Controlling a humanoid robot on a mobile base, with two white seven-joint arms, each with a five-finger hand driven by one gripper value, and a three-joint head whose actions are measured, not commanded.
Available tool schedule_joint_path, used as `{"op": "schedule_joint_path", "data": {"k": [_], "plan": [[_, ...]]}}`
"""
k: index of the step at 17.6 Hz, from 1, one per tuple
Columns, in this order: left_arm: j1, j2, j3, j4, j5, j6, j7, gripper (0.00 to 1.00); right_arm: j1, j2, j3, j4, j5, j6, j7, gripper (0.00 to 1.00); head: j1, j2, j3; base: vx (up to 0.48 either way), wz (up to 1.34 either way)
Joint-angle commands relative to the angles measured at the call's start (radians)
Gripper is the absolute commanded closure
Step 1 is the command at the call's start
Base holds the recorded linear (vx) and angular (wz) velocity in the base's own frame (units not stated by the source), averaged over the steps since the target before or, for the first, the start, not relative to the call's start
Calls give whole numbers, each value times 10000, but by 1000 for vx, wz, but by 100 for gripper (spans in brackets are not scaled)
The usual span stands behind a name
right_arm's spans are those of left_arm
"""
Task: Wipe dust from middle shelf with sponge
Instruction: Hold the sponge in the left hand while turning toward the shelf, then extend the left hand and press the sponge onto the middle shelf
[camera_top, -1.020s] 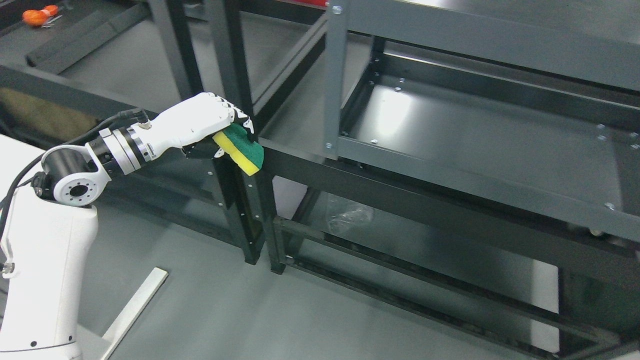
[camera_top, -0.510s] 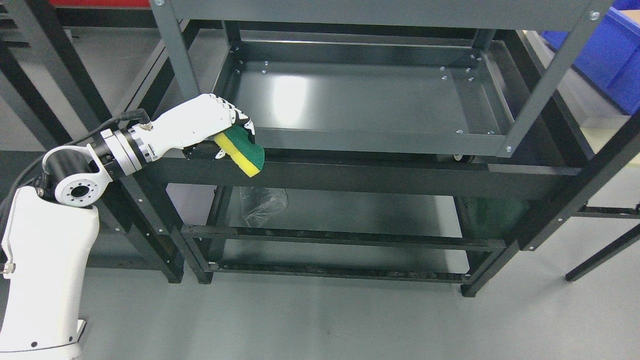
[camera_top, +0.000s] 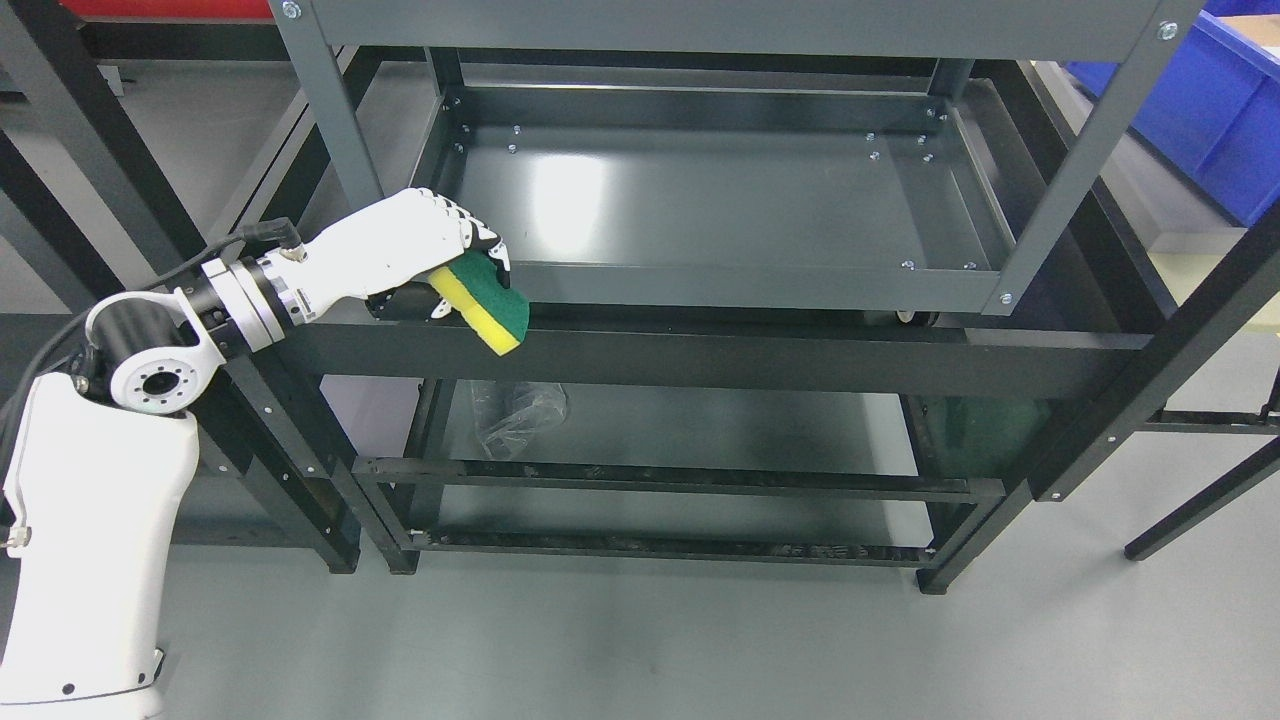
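At the near left corner of the middle shelf (camera_top: 720, 215), the left hand (camera_top: 400, 250) has its fingers (camera_top: 470, 235) wrapped around the sponge (camera_top: 483, 305). The shelf stretches away to the right, long side left to right. The sponge is not on it yet.

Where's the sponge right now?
In the head view, the sponge is gripped in the left hand, left of centre, just in front of the middle shelf near its front-left corner.

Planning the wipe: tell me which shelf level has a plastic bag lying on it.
The lower shelf, seen beneath the black crossbeam, holds the crumpled clear plastic bag near its left end. The grey middle shelf above shows only bare metal and a light reflection.
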Motion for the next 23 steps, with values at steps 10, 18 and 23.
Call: {"op": "schedule_joint_path", "data": {"k": [10,18,23], "plan": [[108,-313,512,71,231,-4,-2,99,4,-175,0,-175,0,6,2,0,0,-1,0,27,-26],[-856,-2532,-2478,-21,2209,-4,-17,99,4,-175,0,-175,0,6,2,0,0,-1,0,67,-197],[-2910,-3083,-3903,71,2912,-4,135,98,4,-175,0,-175,0,6,2,0,0,-2,0,34,-95]]}}
